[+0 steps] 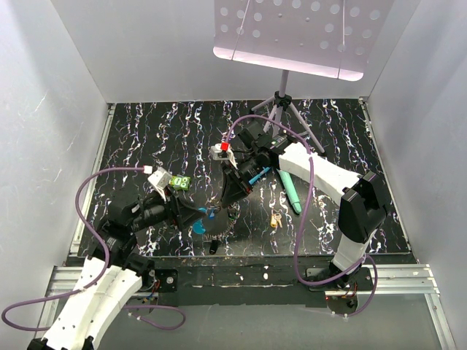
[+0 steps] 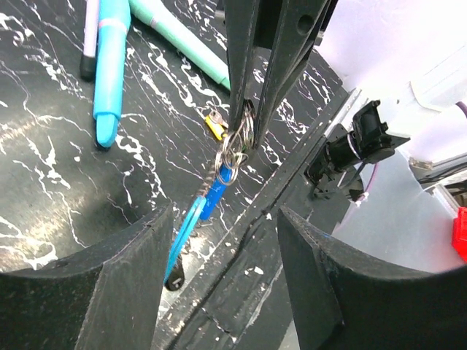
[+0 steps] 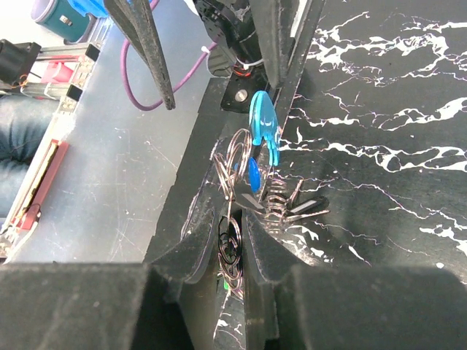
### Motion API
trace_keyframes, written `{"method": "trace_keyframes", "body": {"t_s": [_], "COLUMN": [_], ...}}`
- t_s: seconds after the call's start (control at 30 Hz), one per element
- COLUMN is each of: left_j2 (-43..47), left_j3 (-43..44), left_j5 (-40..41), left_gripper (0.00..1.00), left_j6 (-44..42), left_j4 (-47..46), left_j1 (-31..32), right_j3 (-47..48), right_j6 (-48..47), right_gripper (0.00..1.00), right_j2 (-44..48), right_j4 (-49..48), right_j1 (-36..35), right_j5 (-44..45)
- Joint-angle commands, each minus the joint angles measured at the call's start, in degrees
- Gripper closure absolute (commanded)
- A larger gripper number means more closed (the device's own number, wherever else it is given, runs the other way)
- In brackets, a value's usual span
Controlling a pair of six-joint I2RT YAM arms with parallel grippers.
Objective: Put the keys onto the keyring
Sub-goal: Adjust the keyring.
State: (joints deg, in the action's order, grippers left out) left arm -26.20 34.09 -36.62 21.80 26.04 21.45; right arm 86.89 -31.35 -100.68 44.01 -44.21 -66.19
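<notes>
In the left wrist view, the right gripper (image 2: 246, 138) is hanging down from the top centre of the frame. Its 2 jaws are clamping together on the keyring (image 2: 233, 153), a small bunch of grey wire loops dangling well above the black marbled table (image 2: 44, 146). A blue piece (image 2: 217, 188) is hanging from the loops toward the lower left; I cannot tell whether it is a key head or part of the ring. The left gripper (image 2: 224, 226) is filling the bottom of the frame, its 2 jaws standing apart with nothing between them, facing the ring. 1 yellow key (image 2: 214, 124) is lying on the table well below the ring, not on it. A blue marker (image 2: 109, 73) and a teal stick (image 2: 182, 36) are lying in the upper left. The step in hand appears to be steadying the ring between both grippers. Doing it well probably means the right gripper holding the ring motionless while the left approaches slowly and pinches 1 wire loop rather than the blue piece, since thin wire is likely to twist or slip.
</notes>
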Motion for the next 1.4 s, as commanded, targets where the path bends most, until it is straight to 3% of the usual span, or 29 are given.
{"method": "trace_keyframes", "body": {"t_s": [0.0,0.23,0.43,0.73,0.83,0.97,1.17,1.37], "left_j2": [-1.8,-8.3,-8.7,-8.6,-9.7,-10.9,-11.3,-10.8], "left_j3": [-0.4,1.9,1.0,0.5,0.5,0.5,0.7,1.7], "left_j5": [-0.1,-3.0,-5.9,-6.6,-7.1,-7.2,-7.8,-6.3], "left_gripper": [0.43,0.46,0.61,0.67,0.76,0.8,1.0,1.0], "left_j6": [-3.9,-3.7,-0.2,1.8,2.2,2.3,2.4,2.4], "left_j4": [-5.1,-8.1,-10.7,-11.5,-11.5,-11.1,-11.0,-10.8], "left_j1": [0.0,0.0,0.0,0.1,0.0,0.0,0.0,0.2], "right_j3": [2.8,2.8,2.9,3.2,3.3,3.2,3.3,3.3], "right_j6": [0.9,1.5,1.6,1.8,1.9,2.0,2.1,2.4], "right_gripper": [0.94,0.94,0.94,0.94,0.94,0.94,0.94,0.94], "right_j2": [2.8,2.7,2.2,1.5,1.5,1.5,1.1,0.7], "right_j4": [0.6,0.0,0.1,0.1,0.2,0.1,0.0,-0.1], "right_j1": [0.2,0.2,0.2,0.2,0.1,0.2,0.2,0.2], "right_j5": [-4.6,-4.9,-4.7,-4.5,-4.5,-4.5,-4.0,-3.1]}}
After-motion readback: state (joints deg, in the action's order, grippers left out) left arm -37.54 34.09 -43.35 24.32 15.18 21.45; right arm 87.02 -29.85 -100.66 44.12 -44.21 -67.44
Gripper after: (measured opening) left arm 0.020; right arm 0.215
